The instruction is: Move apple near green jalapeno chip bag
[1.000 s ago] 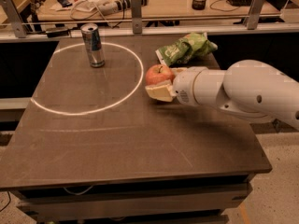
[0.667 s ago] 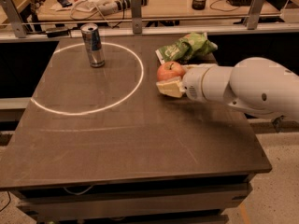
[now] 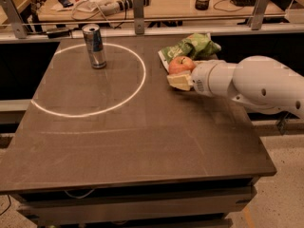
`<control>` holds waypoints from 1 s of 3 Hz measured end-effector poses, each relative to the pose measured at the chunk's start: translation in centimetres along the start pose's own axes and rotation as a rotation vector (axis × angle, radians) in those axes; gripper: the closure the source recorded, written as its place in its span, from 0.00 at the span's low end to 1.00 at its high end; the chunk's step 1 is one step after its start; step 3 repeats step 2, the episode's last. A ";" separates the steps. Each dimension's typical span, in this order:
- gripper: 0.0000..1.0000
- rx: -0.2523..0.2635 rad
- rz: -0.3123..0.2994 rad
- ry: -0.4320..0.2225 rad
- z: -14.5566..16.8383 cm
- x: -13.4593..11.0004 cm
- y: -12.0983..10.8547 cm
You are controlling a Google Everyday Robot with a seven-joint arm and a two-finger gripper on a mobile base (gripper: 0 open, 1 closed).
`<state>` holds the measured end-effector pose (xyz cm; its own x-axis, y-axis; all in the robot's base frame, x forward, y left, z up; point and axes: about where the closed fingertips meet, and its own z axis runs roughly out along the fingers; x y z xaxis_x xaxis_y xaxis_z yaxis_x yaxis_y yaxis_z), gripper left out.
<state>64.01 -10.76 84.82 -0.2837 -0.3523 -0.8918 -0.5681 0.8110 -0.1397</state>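
Camera view. We looked down on a dark table (image 3: 142,141) marked with a thin white ring (image 3: 137,87) on its far left half. Taking the table's middle as the centre of the dial, a silver can (image 3: 94,46) stood upright at about 11 o'clock, inside the ring and close to its far edge. The green chip bag (image 3: 192,46) lay crumpled at about 1 o'clock, near the table's far edge and outside the ring.

The white arm (image 3: 256,82) came in from 3 o'clock and reached toward the bag. At its tip, the gripper (image 3: 176,73) was closed on the apple (image 3: 181,63). We saw one pale finger (image 3: 178,81) pressed against the apple's near side, while the other finger was hidden behind the fruit.

The apple sat at about 7 o'clock from the bag and looked to be touching the bag's near edge or just beside it. We could not tell whether the apple rested on the table or hung a little above it. The can was well apart from the apple, at about 10 o'clock from it.

Beyond the table, at 12 o'clock, ran a metal rail (image 3: 199,30), and behind it stood a light wooden desk (image 3: 175,1) with cables and a small dark cup (image 3: 203,2).
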 end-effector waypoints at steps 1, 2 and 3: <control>1.00 0.017 0.033 0.008 1.2 0.8 -1.1; 0.83 0.030 0.100 0.028 1.9 1.6 -1.8; 0.83 0.030 0.100 0.028 1.9 1.6 -1.8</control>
